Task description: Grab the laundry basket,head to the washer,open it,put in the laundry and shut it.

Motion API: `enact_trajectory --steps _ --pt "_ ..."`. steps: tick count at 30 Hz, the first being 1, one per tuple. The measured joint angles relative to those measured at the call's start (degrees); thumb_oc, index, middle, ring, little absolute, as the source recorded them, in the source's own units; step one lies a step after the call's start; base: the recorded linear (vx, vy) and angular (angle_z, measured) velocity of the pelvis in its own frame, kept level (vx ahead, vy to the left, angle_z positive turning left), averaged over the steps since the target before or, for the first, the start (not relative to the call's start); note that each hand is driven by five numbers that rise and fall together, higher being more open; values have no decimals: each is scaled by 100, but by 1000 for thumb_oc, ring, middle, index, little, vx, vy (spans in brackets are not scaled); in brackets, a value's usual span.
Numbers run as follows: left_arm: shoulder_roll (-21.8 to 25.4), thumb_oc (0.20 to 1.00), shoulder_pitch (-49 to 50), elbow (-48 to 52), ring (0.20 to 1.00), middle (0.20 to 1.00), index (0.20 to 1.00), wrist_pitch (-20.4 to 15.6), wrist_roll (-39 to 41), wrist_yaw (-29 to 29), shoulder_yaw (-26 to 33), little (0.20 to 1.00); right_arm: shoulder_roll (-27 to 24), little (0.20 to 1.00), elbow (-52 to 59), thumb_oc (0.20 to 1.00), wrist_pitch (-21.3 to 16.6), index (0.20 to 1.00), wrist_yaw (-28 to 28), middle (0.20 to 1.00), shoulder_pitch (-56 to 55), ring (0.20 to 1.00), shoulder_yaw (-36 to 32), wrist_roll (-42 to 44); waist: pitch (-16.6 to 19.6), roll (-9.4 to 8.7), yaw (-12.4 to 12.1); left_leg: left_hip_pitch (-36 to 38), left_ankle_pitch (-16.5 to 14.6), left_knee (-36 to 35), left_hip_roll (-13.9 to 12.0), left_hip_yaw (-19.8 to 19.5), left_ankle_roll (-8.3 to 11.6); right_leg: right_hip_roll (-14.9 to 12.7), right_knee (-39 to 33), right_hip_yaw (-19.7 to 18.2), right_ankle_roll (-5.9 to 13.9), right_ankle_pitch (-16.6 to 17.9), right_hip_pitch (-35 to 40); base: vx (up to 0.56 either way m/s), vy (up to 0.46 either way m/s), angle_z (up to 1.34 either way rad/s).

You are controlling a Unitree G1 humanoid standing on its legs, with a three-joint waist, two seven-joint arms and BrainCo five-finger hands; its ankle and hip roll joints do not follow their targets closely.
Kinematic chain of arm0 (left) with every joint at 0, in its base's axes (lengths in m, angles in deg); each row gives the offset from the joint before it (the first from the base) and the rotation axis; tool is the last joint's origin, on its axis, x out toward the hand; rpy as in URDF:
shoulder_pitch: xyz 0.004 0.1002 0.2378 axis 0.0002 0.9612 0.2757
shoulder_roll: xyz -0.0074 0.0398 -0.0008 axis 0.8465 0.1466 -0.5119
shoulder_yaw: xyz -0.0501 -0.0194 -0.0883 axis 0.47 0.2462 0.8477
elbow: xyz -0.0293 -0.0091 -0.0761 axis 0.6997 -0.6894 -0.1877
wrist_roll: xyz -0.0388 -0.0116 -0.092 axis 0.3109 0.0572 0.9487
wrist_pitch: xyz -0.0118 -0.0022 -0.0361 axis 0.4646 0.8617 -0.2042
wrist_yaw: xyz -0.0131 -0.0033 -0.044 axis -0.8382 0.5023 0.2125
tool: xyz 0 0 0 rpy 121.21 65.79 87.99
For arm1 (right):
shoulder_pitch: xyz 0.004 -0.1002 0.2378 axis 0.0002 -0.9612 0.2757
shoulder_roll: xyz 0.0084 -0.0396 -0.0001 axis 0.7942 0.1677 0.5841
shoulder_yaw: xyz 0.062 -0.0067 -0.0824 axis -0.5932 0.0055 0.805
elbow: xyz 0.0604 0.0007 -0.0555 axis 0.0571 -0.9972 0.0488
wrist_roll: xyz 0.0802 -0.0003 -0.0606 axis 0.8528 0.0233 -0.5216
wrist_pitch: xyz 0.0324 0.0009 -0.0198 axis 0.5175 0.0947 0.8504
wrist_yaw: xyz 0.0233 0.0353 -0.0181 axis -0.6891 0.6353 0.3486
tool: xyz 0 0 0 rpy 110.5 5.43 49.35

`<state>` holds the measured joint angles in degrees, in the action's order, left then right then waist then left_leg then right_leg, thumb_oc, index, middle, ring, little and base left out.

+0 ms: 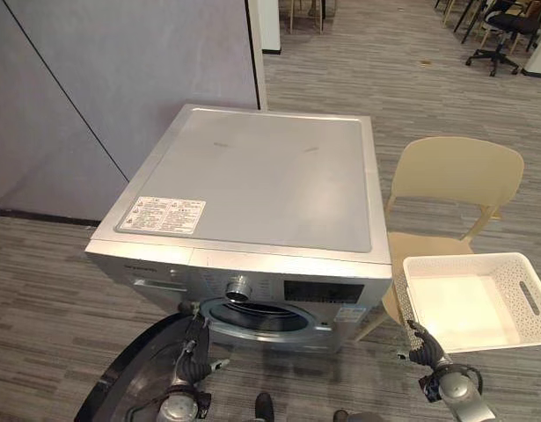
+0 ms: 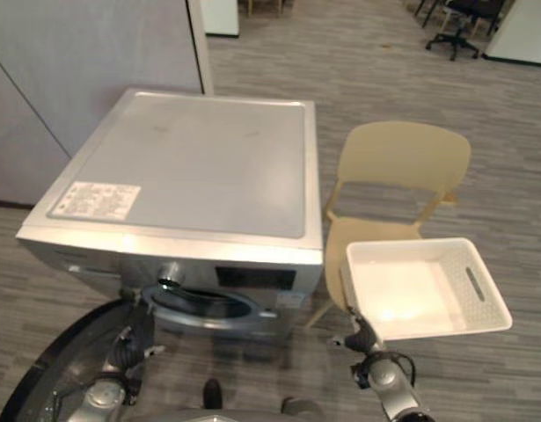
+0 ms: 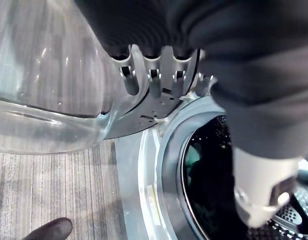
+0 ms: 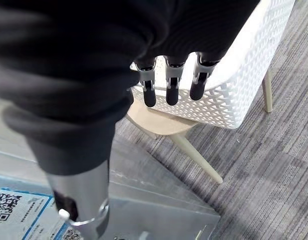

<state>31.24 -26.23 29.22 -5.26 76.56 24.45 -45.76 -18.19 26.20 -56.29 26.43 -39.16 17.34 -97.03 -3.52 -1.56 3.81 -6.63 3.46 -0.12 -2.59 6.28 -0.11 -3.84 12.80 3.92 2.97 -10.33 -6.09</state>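
Beige chair [image 1: 455, 189] bears white basket [image 1: 516, 303] beside washer [image 1: 252, 176].

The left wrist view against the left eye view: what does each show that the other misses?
Left wrist view alone: the dark drum inside the washer, seen from close. Left eye view alone: the washer's top, a chair holding an empty white basket, and the right robot hand near it. Both: the open door and the left robot hand at its rim.
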Motion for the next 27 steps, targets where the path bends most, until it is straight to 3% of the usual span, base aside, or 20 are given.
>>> enact_trajectory --steps 1,3,5,6,7,9,10,12,13,14,15,16,17,18,19,21,22,24,25,27 --pt "21 1000 -41 24 1000 1000 1000 -3 2 -28 -44 1000 -7 1000 -42 1000 3 1000 24 1000 96 1000 69 -1 -60 -56 -31 -259 3 141 -49 130 -5 46 241 -129 88 214 -377 -210 9 -62" --pt "121 1000 -86 82 1000 1000 1000 -16 0 -35 -138 1000 -10 1000 -144 1000 6 1000 26 1000 358 1000 191 -2 -69 6 -182 -546 -93 294 -182 217 9 130 572 -312 338 376 -913 -206 0 -73" --pt "135 1000 -378 63 1000 1000 1000 10 -1 -45 -102 1000 6 1000 -224 1000 41 1000 43 1000 404 1000 198 -2 -232 -63 -134 -847 -71 512 -106 151 18 55 533 -370 332 389 -1014 -229 1 -7" --pt "130 1000 -454 94 1000 1000 1000 4 0 -54 -80 1000 18 1000 -247 1000 92 1000 39 1000 405 1000 225 -1 -313 -14 -173 -926 48 467 -219 171 -149 22 720 -475 428 243 -1033 -65 -27 44" --pt "121 1000 -610 282 1000 1000 1000 -25 0 -80 -61 1000 36 1000 -293 1000 101 1000 30 1000 346 1000 240 -2 -390 37 -212 -914 24 485 -242 8 -171 139 1415 -570 345 47 -1117 -105 -66 29" --pt "188 1000 -595 442 1000 1000 1000 -55 -1 -90 -50 1000 92 1000 -304 1000 88 1000 21 1000 328 1000 253 -2 -421 -67 -357 -866 83 402 -199 23 -151 75 1403 -617 315 -71 -879 -238 -198 9" --pt "169 1000 -537 433 1000 1000 1000 -23 1 -106 -5 1000 103 1000 -384 1000 87 1000 17 1000 437 1000 277 -2 -444 -99 -539 -908 284 308 -222 108 -73 103 1503 -599 332 -361 -769 -461 -360 0" --pt "179 1000 -470 610 1000 1000 1000 -41 3 -176 19 1000 8 1000 -364 1000 84 1000 15 1000 377 1000 447 -9 -436 -185 -774 -1087 457 359 -323 13 1 113 1757 -204 176 -669 -670 -480 -338 1" --pt "226 1000 -395 782 1000 1000 1000 -31 3 -241 23 1000 68 1000 -346 1000 88 1000 22 1000 419 1000 438 -8 -441 -283 -957 -1258 613 386 -378 25 129 180 1201 -152 -14 -808 -560 -275 -212 -16" --pt "190 1000 -324 773 1000 1000 1000 -36 2 -288 28 1000 74 1000 -359 1000 73 1000 34 1000 507 1000 414 -8 -481 -198 -1039 -1419 701 397 -496 -84 218 414 831 -197 -277 -789 -527 -357 -210 -20" --pt "156 1000 -192 690 1000 1000 1000 4 3 -294 -56 1000 104 1000 -397 1000 93 1000 50 1000 635 1000 414 -4 -558 -27 -1097 -1527 1024 289 -698 -325 32 730 723 -129 -398 -541 -598 -357 -206 3" --pt "144 1000 -63 685 1000 1000 1000 4 3 -294 -105 1000 84 1000 -394 1000 83 1000 68 1000 613 1000 401 -1 -599 78 -1114 -1593 1296 283 -769 -464 253 911 875 -89 -453 -548 -660 -438 -176 42" --pt "129 1000 -105 695 1000 1000 1000 4 3 -295 -118 1000 37 1000 -386 1000 72 1000 118 1000 578 1000 397 -2 -627 100 -1004 -1749 1543 278 -780 -639 504 864 932 -13 -569 -583 -733 -316 -103 70" --pt "127 1000 -115 692 1000 1000 1000 9 5 -318 -105 1000 25 1000 -399 1000 117 1000 159 1000 433 1000 376 -1 -655 16 -1026 -1817 1384 339 -649 -678 634 817 1052 189 -956 -547 -904 -464 -135 61" --pt "123 1000 -100 697 1000 1000 1000 14 4 -315 -108 1000 5 1000 -388 1000 109 1000 160 1000 342 1000 382 -2 -637 -25 -1058 -1812 926 502 -531 -654 538 756 1079 279 -1007 -474 -1004 -399 -85 76" --pt "169 1000 -125 807 1000 1000 1000 16 -3 -281 -83 1000 -18 1000 -346 1000 121 1000 149 1000 153 1000 332 -3 -654 -93 -782 -1682 -11 1160 105 -667 305 440 895 626 -997 -260 -1077 -290 -36 88" --pt "194 1000 -123 888 1000 1000 1000 5 -3 -279 -52 1000 4 1000 -307 1000 124 1000 132 1000 77 1000 291 -4 -664 -143 -705 -1509 -124 1184 254 -652 262 344 750 647 -962 -186 -1081 -177 4 58" --pt "176 1000 -107 980 1000 1000 1000 -9 -2 -260 9 1000 -22 1000 -201 1000 117 1000 114 1000 9 1000 145 -4 -667 -161 -594 -848 -290 985 289 -574 206 216 540 579 -919 99 -1079 -74 24 18" --pt "156 1000 -105 1000 1000 1000 1000 -6 0 -218 62 1000 -21 1000 -183 1000 118 1000 106 1000 58 1000 105 -4 -671 -184 -475 -653 -807 1191 292 -517 380 133 413 603 -920 217 -1007 2 39 1" --pt "128 1000 -60 1102 1000 1000 1000 -15 -13 -201 109 1000 2 1000 -172 1000 82 1000 114 1000 75 1000 -72 3 -635 -68 -333 -32 -826 682 204 -527 300 180 37 649 -793 431 -648 -9 42 21"
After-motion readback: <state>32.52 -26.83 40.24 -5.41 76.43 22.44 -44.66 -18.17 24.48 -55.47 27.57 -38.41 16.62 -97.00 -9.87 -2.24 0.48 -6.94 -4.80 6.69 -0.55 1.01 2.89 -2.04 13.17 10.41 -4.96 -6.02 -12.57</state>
